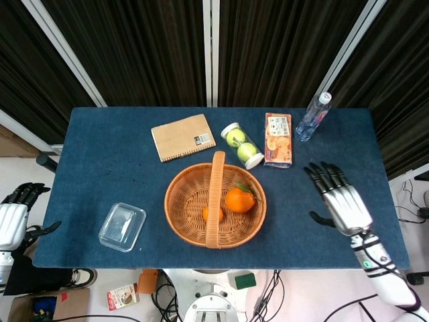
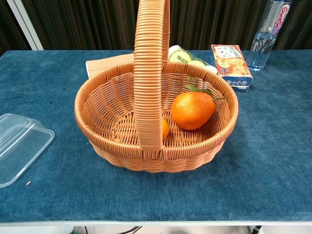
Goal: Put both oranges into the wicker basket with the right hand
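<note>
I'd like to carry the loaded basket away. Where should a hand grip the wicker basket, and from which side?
Grip the wicker basket at the top of its arched handle, coming down from above. The handle stands upright across the middle, well above both oranges, so fingers could probably wrap it without touching the fruit or tilting the load.

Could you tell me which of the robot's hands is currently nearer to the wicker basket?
Right. The right hand hovers open over the table just right of the wicker basket, while the left hand hangs off the table's left edge, farther away, beyond the plastic container.
</note>
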### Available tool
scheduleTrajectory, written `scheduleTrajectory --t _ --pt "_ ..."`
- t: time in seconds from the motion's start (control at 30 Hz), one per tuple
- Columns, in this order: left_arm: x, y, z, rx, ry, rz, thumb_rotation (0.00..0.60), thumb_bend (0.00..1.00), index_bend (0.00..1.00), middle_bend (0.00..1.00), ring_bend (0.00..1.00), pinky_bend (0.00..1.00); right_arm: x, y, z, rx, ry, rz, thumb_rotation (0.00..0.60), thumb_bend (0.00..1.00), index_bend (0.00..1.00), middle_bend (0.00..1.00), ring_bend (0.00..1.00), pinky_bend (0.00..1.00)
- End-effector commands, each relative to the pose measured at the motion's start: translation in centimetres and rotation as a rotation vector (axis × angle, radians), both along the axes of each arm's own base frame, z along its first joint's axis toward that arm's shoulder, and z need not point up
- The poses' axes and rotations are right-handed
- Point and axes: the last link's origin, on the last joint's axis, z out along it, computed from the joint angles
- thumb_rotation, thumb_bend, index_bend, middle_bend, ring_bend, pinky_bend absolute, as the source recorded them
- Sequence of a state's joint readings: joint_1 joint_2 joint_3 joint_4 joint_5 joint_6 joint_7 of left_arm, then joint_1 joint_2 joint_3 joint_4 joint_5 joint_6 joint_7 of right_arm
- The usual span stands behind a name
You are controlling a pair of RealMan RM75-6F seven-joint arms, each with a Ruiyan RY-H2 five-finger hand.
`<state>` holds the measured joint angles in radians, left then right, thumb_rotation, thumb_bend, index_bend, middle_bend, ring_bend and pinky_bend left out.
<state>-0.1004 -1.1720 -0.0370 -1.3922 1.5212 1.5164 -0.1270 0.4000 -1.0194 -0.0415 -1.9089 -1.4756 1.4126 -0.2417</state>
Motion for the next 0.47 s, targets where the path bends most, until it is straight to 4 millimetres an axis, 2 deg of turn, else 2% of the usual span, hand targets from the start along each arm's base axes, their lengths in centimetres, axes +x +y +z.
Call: scheduleTrajectory --t 0.03,0.13,0.23,0.33,0.47 --pt "0.3 -0.4 0.2 0.01 0.002 -0.008 0.482 0.06 0.27 0.23 0.15 0.36 -6.9 3.7 3.3 -0.156 0.09 -0.171 0.6 0.16 0.0 0.02 0.0 0.04" --pt "0.5 -1.0 0.3 0.015 0.006 -0.012 0.478 0.06 0.27 0.23 0.15 0.36 -10.7 6.1 3.9 -0.218 0.113 -0.307 0.6 0.16 0.0 0.0 0.0 0.0" --pt "0.6 -1.6 0.4 0.019 0.01 -0.009 0.481 0.06 0.27 0.23 0.15 0.36 -13.6 8.4 3.8 -0.254 0.096 -0.427 0.6 0.16 0.0 0.0 0.0 0.0" --pt "0.5 -2.1 0.4 0.015 0.021 0.011 0.479 0.06 0.27 0.23 0.15 0.36 -15.8 10.3 3.8 -0.28 0.08 -0.495 0.6 0.16 0.0 0.0 0.0 0.0" --pt "0.4 -2.4 0.4 -0.002 0.034 0.03 0.48 0.06 0.27 0.23 0.15 0.35 -17.1 11.5 3.8 -0.299 0.069 -0.521 0.6 0.16 0.0 0.0 0.0 0.0"
